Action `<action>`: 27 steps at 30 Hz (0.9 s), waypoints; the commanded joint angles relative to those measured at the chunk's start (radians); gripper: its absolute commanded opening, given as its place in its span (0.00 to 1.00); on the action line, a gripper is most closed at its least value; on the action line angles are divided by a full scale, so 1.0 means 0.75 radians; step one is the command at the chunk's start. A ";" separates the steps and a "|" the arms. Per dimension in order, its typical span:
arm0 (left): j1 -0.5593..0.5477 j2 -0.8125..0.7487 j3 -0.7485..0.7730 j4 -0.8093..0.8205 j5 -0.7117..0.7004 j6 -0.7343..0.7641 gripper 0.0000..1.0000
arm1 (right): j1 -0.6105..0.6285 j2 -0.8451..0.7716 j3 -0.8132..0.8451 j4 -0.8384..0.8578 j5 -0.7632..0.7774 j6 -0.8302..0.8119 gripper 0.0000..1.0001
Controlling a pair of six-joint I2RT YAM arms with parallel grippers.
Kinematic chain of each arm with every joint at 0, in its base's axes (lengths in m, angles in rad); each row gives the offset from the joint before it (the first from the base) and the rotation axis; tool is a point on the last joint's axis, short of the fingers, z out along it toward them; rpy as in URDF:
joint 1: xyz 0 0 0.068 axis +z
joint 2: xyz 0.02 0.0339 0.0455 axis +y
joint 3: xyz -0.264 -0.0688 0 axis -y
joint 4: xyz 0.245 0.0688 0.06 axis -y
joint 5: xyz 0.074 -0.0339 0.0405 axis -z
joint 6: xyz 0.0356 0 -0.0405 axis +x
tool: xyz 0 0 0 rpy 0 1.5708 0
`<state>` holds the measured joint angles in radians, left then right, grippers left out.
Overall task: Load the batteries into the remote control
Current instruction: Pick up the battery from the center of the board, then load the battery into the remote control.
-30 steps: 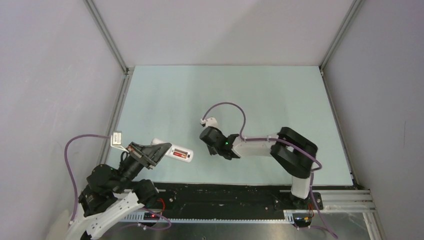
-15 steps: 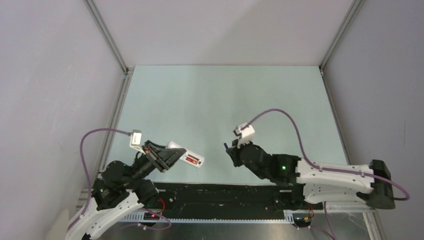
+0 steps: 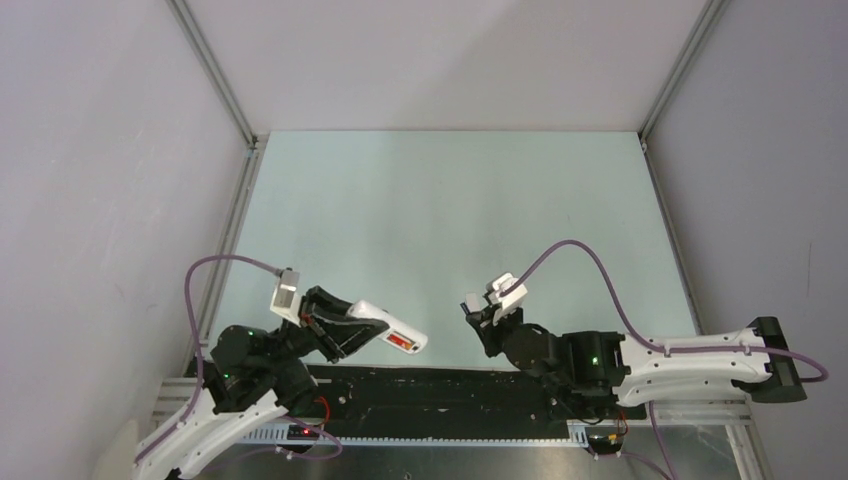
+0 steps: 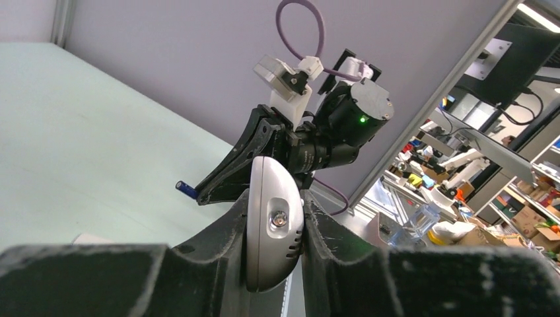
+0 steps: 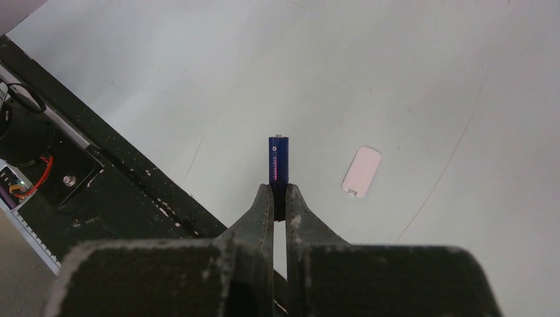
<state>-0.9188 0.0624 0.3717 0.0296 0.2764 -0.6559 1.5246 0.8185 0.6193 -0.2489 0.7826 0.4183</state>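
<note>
— Two batteries: where are they, starting closest in?

— Left gripper [image 4: 274,228] is clamped across the small white rectangular plastic remote control [image 4: 271,224], one finger pressed to each long side. From overhead, a red-orange cylindrical battery [image 3: 403,342] appears to sit in the open bay on its back, which faces up. Right gripper [image 5: 278,198] is pinching the dark blue cylindrical battery [image 5: 279,160] by its lower end. The rest of it stands clear of the fingers, in the air, near the remote but apart from it.

— How will they handle?

— I'd judge the blue cell light, rigid and smooth-skinned, so slippery. Gripped at one end, it may swivel when pushed against the bay spring. A hold nearer the middle would steady it, though the free end is what lets it enter. The remote looks like light, hard plastic with rounded sides. Held at one end, its overhang could lever down under a push.

— What does each view add?

— Right wrist best shows that pinch and, farther off, a small white rounded cover plate [image 5: 362,171] lying flat on the pale green table [image 5: 429,79]; it shows no remote. Left wrist shows the remote end-on and the other gripper beyond it with the battery sticking out, but not the bay. Only overhead shows the bay and the gap between the arms.
</note>
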 commanded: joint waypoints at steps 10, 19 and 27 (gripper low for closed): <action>-0.002 -0.047 -0.049 0.084 -0.132 -0.053 0.00 | -0.330 0.412 0.018 0.244 -0.315 0.225 0.00; 0.000 -0.049 0.075 -0.148 -0.302 -0.109 0.00 | -0.457 0.995 0.326 0.113 -0.354 0.320 0.00; 0.000 -0.135 0.076 -0.205 -0.363 -0.104 0.00 | -0.428 1.183 0.441 -0.056 -0.357 0.435 0.00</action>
<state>-0.9188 0.0074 0.4011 -0.1120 0.0410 -0.7261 1.1915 1.6676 0.8951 -0.2081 0.5060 0.6769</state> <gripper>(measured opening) 0.308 0.034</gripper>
